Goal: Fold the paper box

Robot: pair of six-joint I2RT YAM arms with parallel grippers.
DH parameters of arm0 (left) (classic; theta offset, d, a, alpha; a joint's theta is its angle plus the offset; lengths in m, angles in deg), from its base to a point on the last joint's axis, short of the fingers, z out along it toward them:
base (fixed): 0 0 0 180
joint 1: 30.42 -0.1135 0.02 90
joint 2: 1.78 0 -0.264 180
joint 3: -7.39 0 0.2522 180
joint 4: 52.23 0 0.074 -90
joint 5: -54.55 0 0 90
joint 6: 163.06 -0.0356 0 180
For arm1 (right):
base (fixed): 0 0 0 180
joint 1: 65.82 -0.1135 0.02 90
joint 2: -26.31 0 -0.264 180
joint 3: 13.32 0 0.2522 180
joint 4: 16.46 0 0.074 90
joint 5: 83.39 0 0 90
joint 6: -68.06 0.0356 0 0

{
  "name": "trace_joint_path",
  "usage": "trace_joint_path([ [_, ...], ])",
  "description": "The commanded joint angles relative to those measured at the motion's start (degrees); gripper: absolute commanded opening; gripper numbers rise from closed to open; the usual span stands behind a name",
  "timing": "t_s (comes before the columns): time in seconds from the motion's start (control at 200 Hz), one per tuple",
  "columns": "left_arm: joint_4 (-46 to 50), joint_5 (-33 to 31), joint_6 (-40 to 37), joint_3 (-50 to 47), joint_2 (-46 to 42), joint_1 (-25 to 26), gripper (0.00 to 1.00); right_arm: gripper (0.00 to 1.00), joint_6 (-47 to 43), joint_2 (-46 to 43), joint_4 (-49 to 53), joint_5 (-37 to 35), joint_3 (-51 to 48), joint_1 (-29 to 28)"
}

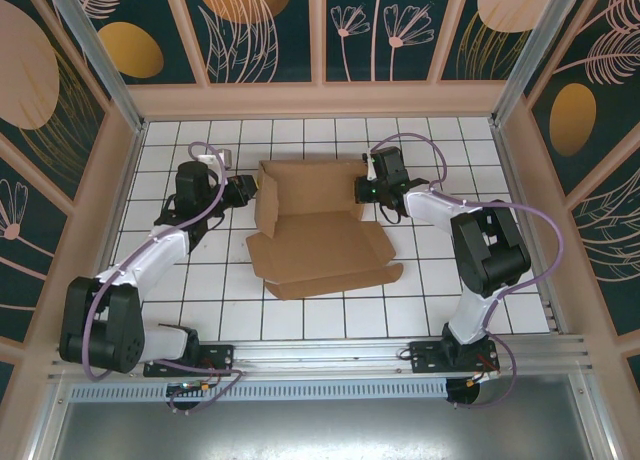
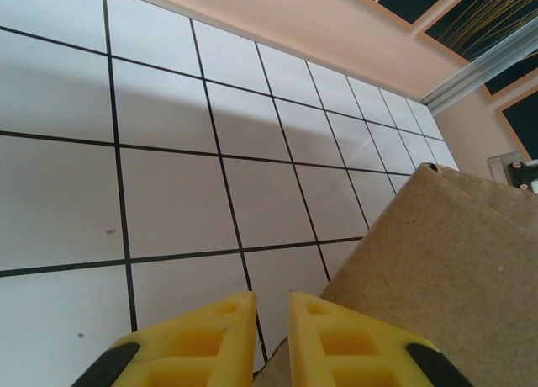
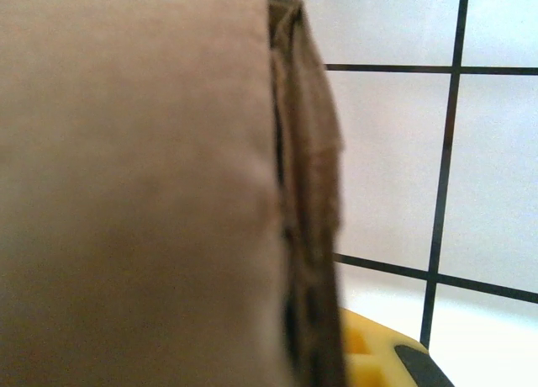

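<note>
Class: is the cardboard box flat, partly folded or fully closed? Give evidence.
Partly folded: the paper box has its far panels raised, while its near flap lies spread on the table.

The paper box [image 3: 134, 193] is blurred, cropped left and below.

Left hand [image 2: 271, 310]: two yellow fingers [image 2: 202, 341] at 6 o'clock, with a narrow gap between them.
Paper box [image 2: 437, 269]: brown cardboard panel at 4 o'clock, its edge reaching the fingers.
Worktop [image 2: 168, 193]: white tiles with a black grid.
Beige wall [image 2: 336, 25]: at 12 o'clock.
</note>
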Motion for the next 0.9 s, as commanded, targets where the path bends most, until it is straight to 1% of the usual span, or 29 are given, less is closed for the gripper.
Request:
trace_joint_path([
  [0.0,0.35,2.15,-0.95,-0.89,-1.68,0.77,0.17,0.0,0.47,2.67,2.65,1.1,-1.16,0.05],
  [0.25,0.78,2.37,-1.35,-1.42,-2.69,0.75,0.12,0.0,0.64,2.84,2.58,1.35,-1.08,0.31],
  [0.591,0.95,3.35,-1.87,-1.52,-3.24,0.77,0.11,0.0,0.65,2.82,2.57,1.7,-1.37,0.65],
  [0.741,1.77,3.38,-2.51,-1.29,-3.65,0.77,0.09,0.0,0.7,2.87,2.56,1.96,-1.19,0.76],
  [0.826,1.95,3.59,-2.84,-1.39,-3.98,0.72,0.06,0.0,0.65,2.77,2.68,1.91,-1.15,0.82],
  [0.891,2.04,3.88,-2.95,-1.43,-4.18,0.76,0.01,0.0,0.56,2.74,2.72,1.89,-1.15,0.93],
])
